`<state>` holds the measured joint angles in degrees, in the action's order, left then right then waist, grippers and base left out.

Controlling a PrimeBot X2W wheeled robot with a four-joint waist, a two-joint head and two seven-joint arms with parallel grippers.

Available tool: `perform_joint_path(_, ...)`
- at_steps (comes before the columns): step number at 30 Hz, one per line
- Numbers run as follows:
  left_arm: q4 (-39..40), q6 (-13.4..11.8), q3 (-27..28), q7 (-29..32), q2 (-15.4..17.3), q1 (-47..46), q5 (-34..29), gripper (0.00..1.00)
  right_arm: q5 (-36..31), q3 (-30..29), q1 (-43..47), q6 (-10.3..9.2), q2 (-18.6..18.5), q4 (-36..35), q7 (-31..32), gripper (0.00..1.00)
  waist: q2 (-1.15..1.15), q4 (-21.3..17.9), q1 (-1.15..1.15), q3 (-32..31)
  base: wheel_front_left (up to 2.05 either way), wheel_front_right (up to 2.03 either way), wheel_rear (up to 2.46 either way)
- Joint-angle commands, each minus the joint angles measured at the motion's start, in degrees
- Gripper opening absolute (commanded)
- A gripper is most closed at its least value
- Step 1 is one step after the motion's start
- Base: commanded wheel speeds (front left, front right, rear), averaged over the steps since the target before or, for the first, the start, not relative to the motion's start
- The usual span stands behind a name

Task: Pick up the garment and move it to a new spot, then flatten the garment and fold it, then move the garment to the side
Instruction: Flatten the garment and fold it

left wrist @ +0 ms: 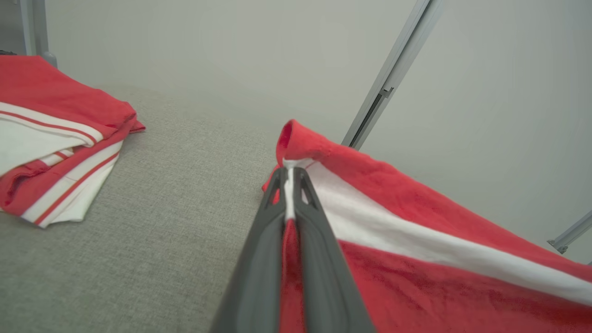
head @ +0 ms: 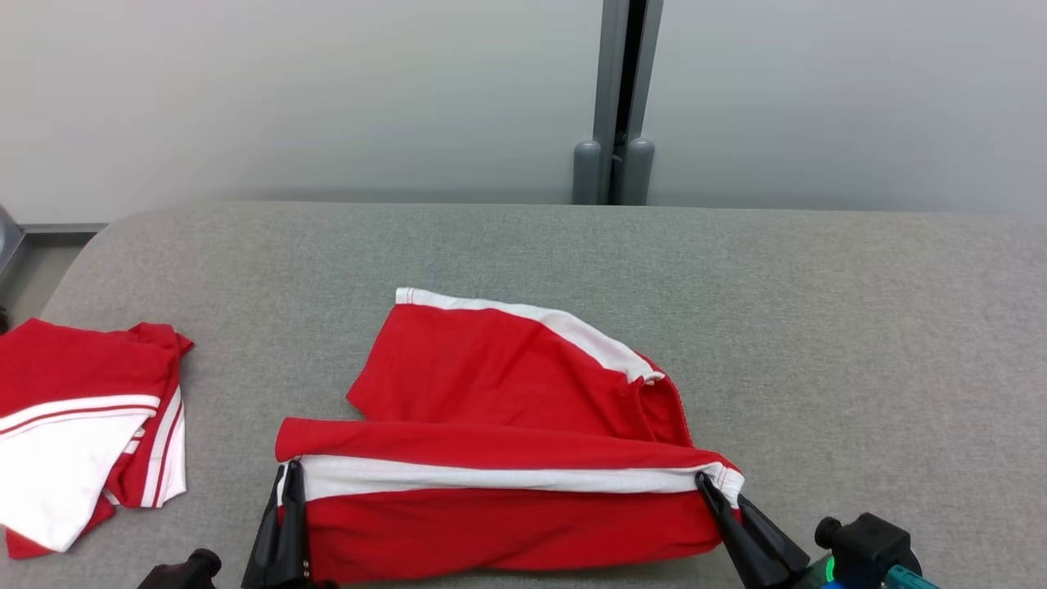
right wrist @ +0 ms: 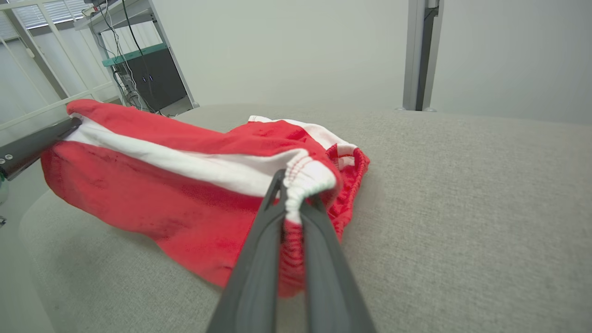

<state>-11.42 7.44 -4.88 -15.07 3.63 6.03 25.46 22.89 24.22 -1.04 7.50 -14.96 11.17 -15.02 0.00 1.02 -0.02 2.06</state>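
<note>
Our red shorts (head: 491, 384) sit near the front of the grey tabletop (head: 859, 327), partly folded over, with the near edge raised off the surface. It's soft, light, floppy cloth, so we reckon it sags anywhere it isn't held, and the two ends of that white-striped edge look like the spots to grab. The left claw (head: 292, 470) is pressed together on one end and the right claw (head: 703, 481) pinches the other. A folded red-and-white pile (head: 74, 425) lies off to the left.

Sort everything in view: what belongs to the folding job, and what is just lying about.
Job: red garment, white-striped; left gripper, shut on one corner; right gripper, shut on the other.
Lying about: pile of red-and-white clothes at the left of the table; grey post behind.
</note>
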Motion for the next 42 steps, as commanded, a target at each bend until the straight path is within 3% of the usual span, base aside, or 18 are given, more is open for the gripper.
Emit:
perform_joint_path(1,0.8,0.1,0.4,-0.1,0.1,0.4,-0.4,0.0,0.4,-0.4,1.2,-0.01,-0.5,-0.8,-0.2,0.0,0.0,-0.8,0.02,-0.8,0.0,0.0,0.0)
perform_joint_path(5,2.3,0.1,0.5,-0.1,-0.1,0.6,-1.3,0.0,1.0,-2.0,2.2,-0.02,-0.2,-2.5,-0.2,0.0,0.0,-1.7,0.02,-0.1,0.0,0.0,0.0)
perform_joint_path(11,1.0,0.1,-1.9,-0.1,1.9,-8.9,-1.9,0.0,1.8,-3.1,-3.7,-0.01,1.9,-1.0,-0.2,0.0,0.0,-2.3,0.02,4.8,0.0,0.0,0.0)
perform_joint_path(21,-9.5,0.1,-3.3,-0.1,6.3,-28.2,-1.0,0.0,1.2,-4.1,-17.2,-0.01,7.8,7.0,-0.2,0.0,0.0,-4.3,0.02,15.8,0.0,0.0,0.0)
perform_joint_path(31,-21.3,0.1,-3.5,-0.1,8.0,-35.8,-1.3,0.0,1.5,-4.0,-23.7,-0.01,10.9,12.5,-0.2,0.0,0.0,-5.4,0.02,20.9,0.0,0.0,0.0)
perform_joint_path(33,-22.3,0.1,-4.2,-0.1,8.2,-36.2,-1.7,0.38,1.3,-4.2,-23.9,-0.01,11.1,13.5,-0.2,0.0,0.0,-5.3,0.02,21.1,0.0,0.0,0.0)
perform_joint_path(34,-22.7,0.1,-4.2,-0.1,8.1,-36.3,-1.4,0.62,1.2,-4.2,-24.0,-0.01,11.2,14.2,-0.2,0.0,0.0,-5.3,0.02,21.1,0.0,0.0,0.0)
perform_joint_path(35,-22.9,0.1,-4.3,-0.1,7.9,-36.4,-1.3,1.0,0.9,-4.5,-24.2,-0.01,11.3,14.7,-0.2,0.13,0.0,-5.2,0.02,21.1,0.0,0.0,0.0)
perform_joint_path(36,-23.2,0.1,-4.8,-0.1,7.8,-36.5,-1.1,1.0,0.5,-4.8,-24.2,-0.01,11.4,15.0,-0.2,0.62,0.0,-5.1,0.02,20.9,0.0,0.0,0.0)
perform_joint_path(37,-23.2,0.1,-5.1,-0.1,7.8,-36.4,-1.0,1.0,0.0,-5.1,-24.0,-0.01,11.4,15.4,-0.2,1.0,0.0,-4.9,0.02,20.7,0.0,0.0,0.0)
perform_joint_path(42,-23.1,0.1,-4.7,-0.1,7.5,-33.7,-2.0,1.0,-2.1,-7.6,-21.5,-0.01,11.5,16.1,-0.2,1.0,0.0,-4.6,0.02,18.5,0.0,0.0,0.0)
